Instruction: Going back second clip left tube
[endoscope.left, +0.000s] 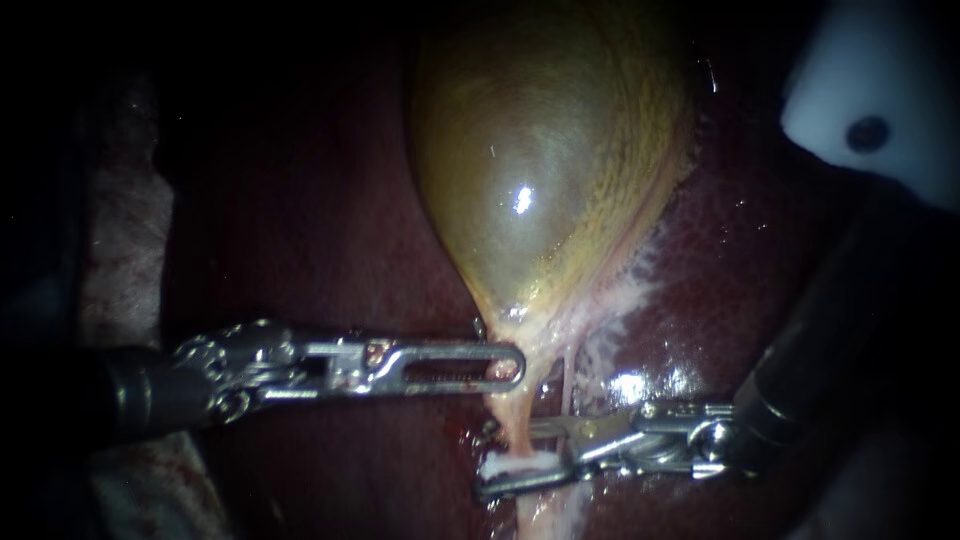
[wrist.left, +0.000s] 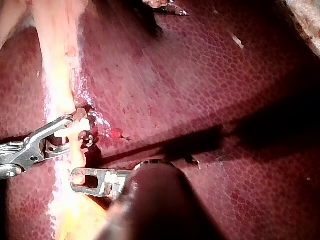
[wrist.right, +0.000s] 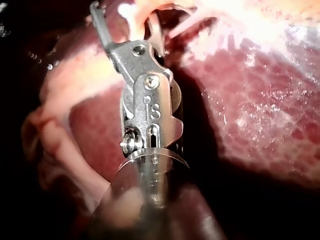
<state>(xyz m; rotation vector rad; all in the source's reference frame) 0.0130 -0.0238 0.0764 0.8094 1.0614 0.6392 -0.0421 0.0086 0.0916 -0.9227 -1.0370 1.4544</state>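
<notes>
The chief risk is that the right instrument (endoscope.left: 508, 460) drags on what it straddles as it backs away. Its claw stands released, one half on each side of the left tube (endoscope.left: 512, 415), and the white clip (endoscope.left: 520, 463) on that tube sits in the gap, close to the lower half. A withdrawal that swings sideways instead of running straight back along the shaft could hook the clip, shift it along the tube or tear the pale tissue around it. A thin strand (endoscope.left: 570, 385) runs just beside the tube and passes near the upper half of the claw, so it too could be snagged. The left instrument (endoscope.left: 505, 365) lies with its tip against the tube just under the gallbladder (endoscope.left: 540, 170). I cannot tell whether it holds the tissue there or merely rests on it. If it does hold, any slip would slacken the tube onto the retreating claw. The clip is on the tube below that tip, over the liver (endoscope.left: 300, 200), with the tube running on past it. I can make out only this one clip.
</notes>
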